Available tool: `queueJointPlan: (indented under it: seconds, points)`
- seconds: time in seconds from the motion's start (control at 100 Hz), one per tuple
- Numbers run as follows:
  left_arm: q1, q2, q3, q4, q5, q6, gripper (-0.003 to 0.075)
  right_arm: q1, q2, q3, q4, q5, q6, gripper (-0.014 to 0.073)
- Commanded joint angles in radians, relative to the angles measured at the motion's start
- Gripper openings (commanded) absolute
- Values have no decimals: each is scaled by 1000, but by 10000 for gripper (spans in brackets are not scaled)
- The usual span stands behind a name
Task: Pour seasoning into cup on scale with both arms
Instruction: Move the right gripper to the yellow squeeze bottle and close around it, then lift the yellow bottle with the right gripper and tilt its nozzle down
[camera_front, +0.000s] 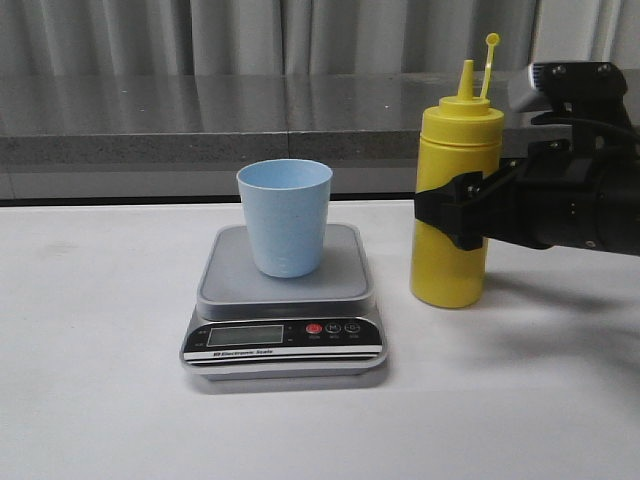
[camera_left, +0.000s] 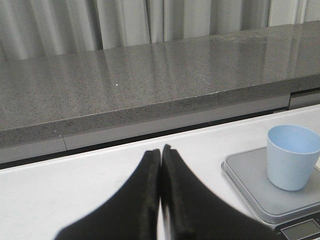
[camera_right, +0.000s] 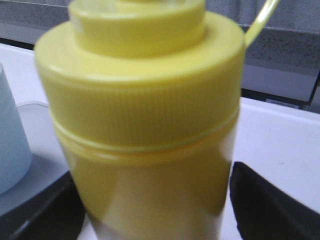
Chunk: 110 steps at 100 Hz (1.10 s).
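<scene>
A white table (camera_front: 90, 400) fronts a speckled grey stone ledge (camera_front: 150, 115) below pale pleated curtains (camera_front: 130, 35).

Pale blue cup (camera_front: 285, 217) upright on silver-grey scale (camera_front: 284, 305), tall yellow seasoning bottle (camera_front: 455, 200) upright just beside

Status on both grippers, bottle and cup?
Left gripper shut, empty, short of the scale. Right gripper straddles the bottle; grip not confirmed. Bottle upright on table, cap on. Cup upright on scale, nothing in the way.
</scene>
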Motion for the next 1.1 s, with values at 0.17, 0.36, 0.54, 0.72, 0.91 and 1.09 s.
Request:
queueJointPlan:
  seconds: [0.17,0.36,0.54,0.72,0.91,1.09]
  points:
    - [3,5,-24,-1,-83,-4,-18,10,-11,-63,-15,-74,2,583]
    - [3,5,-24,-1,-83,-4,-18,10,-9,-65,-15,-66,2,479]
    - [3,5,-24,-1,-83,-4,-18,10,-10,-65,-27,-65,2,203]
    - [3,5,-24,-1,-83,-4,-18,11,-56,-65,-63,-34,2,150]
    - [3,5,-24,-1,-83,-4,-18,11,-160,-79,-73,140,-28,150]
    - [3,5,-24,-1,-83,-4,-18,11,-225,-149,-232,350,-38,150]
